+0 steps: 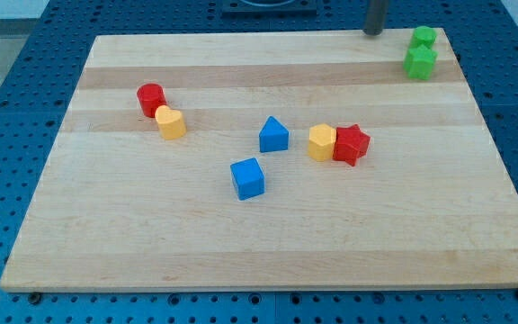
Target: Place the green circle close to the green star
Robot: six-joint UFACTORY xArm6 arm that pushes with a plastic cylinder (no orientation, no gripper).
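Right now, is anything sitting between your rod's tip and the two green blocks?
No: in the camera view, only bare board separates my tip from the green circle and green star.

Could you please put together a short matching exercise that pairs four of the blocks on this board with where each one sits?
Things:
1. red cylinder
2. blue cube
3. red star
4. green blocks

Places:
A. at the view's top right corner, near my tip
B. touching a yellow block on that block's right
C. below and left of the blue triangular block
D. just above and left of the other yellow block

Pairs: 1-D, 2-C, 3-B, 4-A
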